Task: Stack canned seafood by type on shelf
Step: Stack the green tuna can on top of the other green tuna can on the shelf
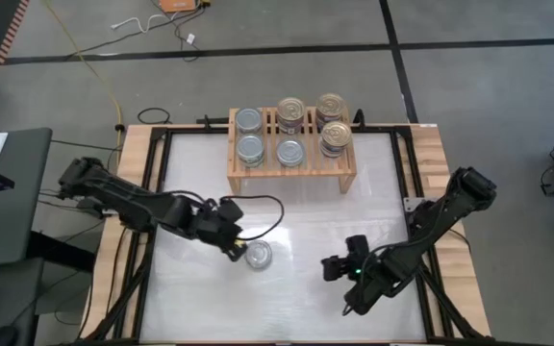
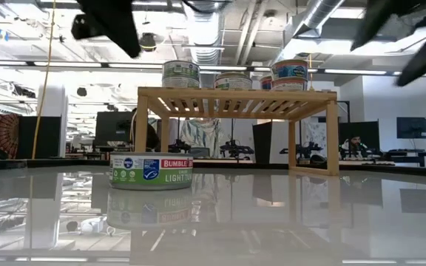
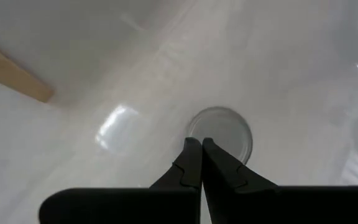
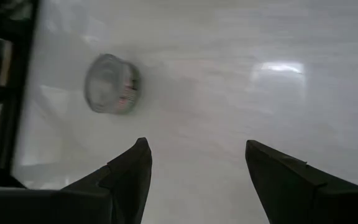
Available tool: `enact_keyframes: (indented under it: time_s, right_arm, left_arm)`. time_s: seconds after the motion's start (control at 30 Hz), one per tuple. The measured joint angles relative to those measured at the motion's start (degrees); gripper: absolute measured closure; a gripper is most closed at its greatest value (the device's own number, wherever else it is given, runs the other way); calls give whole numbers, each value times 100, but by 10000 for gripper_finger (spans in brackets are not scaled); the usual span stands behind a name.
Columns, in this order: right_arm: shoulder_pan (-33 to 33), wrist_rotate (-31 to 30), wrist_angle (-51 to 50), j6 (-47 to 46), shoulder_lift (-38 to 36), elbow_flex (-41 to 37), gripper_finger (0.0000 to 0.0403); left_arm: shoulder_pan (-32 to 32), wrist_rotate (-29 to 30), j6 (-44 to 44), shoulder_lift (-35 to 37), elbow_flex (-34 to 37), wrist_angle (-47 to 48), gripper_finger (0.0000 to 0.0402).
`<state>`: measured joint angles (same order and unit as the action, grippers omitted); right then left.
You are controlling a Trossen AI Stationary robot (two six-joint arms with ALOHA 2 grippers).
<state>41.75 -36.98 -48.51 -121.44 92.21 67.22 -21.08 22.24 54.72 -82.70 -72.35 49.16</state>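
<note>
Six cans (image 1: pixel 289 133) sit on the wooden shelf (image 1: pixel 289 171). One can (image 1: pixel 257 256) lies on the table below the closed left gripper (image 1: pixel 237 248). Right gripper (image 1: pixel 332 266) open, nearby.

Overhead, table-level and both wrist cameras share the lone tin (image 1: pixel 257 255), perhaps blurred at the wrists.

Lone tin (image 2: pixel 151 171) on the table, side label reading "BUMBLE" above "LIGHT TU", partly cut off by the curve, small blue oval badge at label's left, its lettering unreadable, labels of tins on the shelf (image 2: pixel 235 101) illegible.
</note>
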Motion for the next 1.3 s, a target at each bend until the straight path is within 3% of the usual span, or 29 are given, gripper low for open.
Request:
enact_keyframes:
  time_s: [0.1,0.27,0.53,0.7,0.87,1.03,1.3]
  right_arm:
    - [-123,-248,613,227,293,-2,122]
    - [-417,-274,1924,674,935,-2,122]
    - [-1130,-43,4315,2245,1654,50,122]
    - [-1591,518,3956,2576,1967,566,122]
    - [-1909,912,3175,2706,2066,1017,122]
    - [-2126,1466,3254,2707,2280,1016,125]
    - [-2163,1632,3859,2742,2641,1029,192]
  left_arm:
    - [-143,112,-187,387,339,14,401]
    - [-306,138,393,956,1444,-272,401]
    - [-424,91,824,1412,3203,-2479,401]
    - [-424,-144,866,1301,3703,-3551,401]
    - [-442,-292,930,1048,3793,-3769,401]
    - [-442,-380,1105,789,3796,-3984,401]
    - [-442,-450,1128,769,3796,-4121,401]
